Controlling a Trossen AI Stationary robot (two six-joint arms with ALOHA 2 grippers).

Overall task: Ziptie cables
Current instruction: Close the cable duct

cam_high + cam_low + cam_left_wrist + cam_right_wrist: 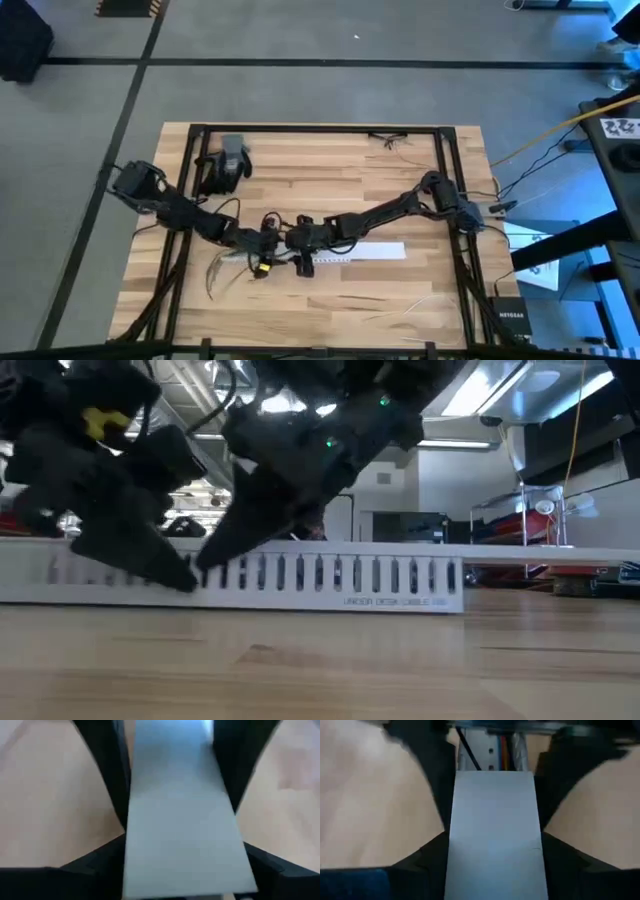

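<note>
Item: white perforated strip (358, 252), long axis running left-right on the surface (400, 300). Left tool (268, 262) and right tool (300, 260) are both straddling its left end, part-open, fingers flanking it, grip uncertain. Cables (222, 272) are lying just left, nearest the left tool. The high view is showing them.

Two dark, jointed arms, a yellow tag by the left hand (262, 266), green lights on the right.
</note>
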